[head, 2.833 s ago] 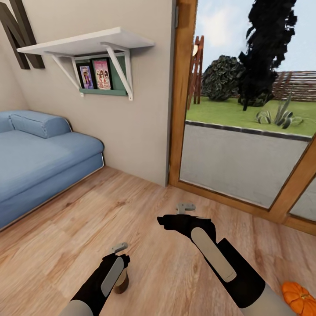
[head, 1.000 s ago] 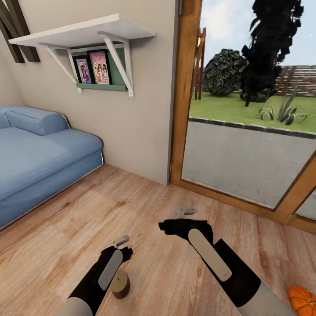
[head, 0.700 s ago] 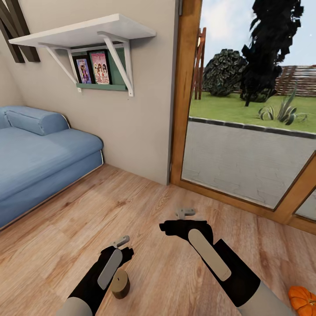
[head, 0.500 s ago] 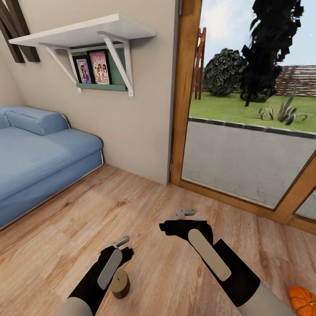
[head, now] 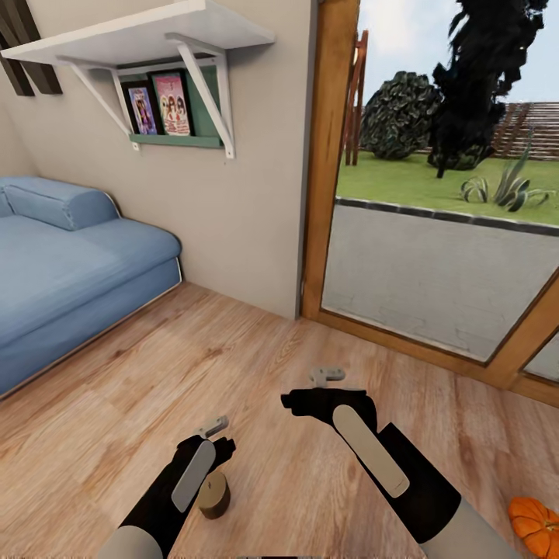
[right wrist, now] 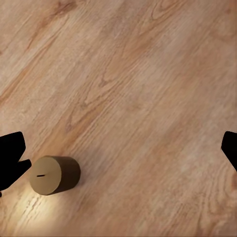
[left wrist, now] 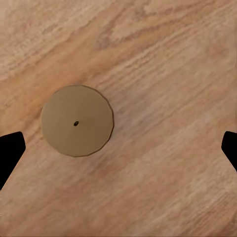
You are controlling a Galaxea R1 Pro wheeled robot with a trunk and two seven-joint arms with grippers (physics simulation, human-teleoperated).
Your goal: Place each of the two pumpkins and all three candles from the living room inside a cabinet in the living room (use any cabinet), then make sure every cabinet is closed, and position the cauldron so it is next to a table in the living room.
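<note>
tan candle (head: 213, 494) stands upright on the wood floor (head: 101, 404), under the left gripper (left wrist: 118, 148), whose fingers are spread wide. right gripper (right wrist: 118, 153) is wide too; an orange pumpkin (head: 536, 526) lies well apart from the candle.

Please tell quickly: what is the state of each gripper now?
Left gripper: open, empty, above the candle.
Right gripper: open, holding nothing.

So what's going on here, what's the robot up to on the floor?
It is lining up on a candle standing upright on the wooden floor. The left end effector hangs open right above it, fingers spread to either side, nothing gripped yet. The right end effector hangs open and empty over bare floor nearby. A pumpkin sits on the floor at the robot's right, untouched.
</note>
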